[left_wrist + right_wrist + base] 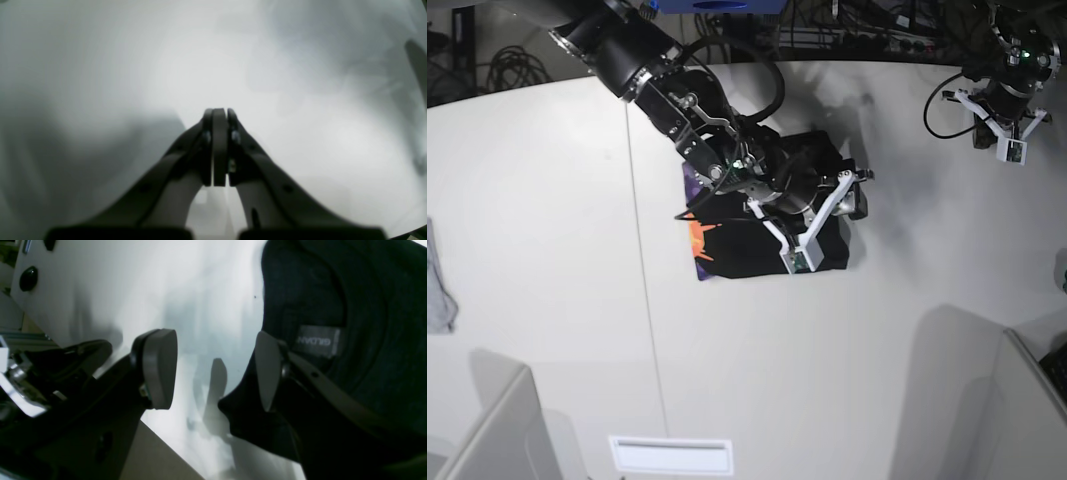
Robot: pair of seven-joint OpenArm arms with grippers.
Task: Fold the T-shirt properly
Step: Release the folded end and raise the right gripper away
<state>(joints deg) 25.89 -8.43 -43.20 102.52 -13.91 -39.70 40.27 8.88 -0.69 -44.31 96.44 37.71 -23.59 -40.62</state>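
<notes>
The right gripper [217, 370] stands wide open and holds nothing, the T-shirt [333, 300] edge just beside one finger [267, 370] (the left gripper [219, 115], shut and holding nothing, is well apart).

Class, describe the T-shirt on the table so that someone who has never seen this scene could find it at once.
Start from the big white table and look near its middle, under the right gripper. The T-shirt lies there as a folded black bundle with an orange-and-purple print along one edge. The only other cloth, a small grey cloth at the table's side edge, is pale and plain.
</notes>
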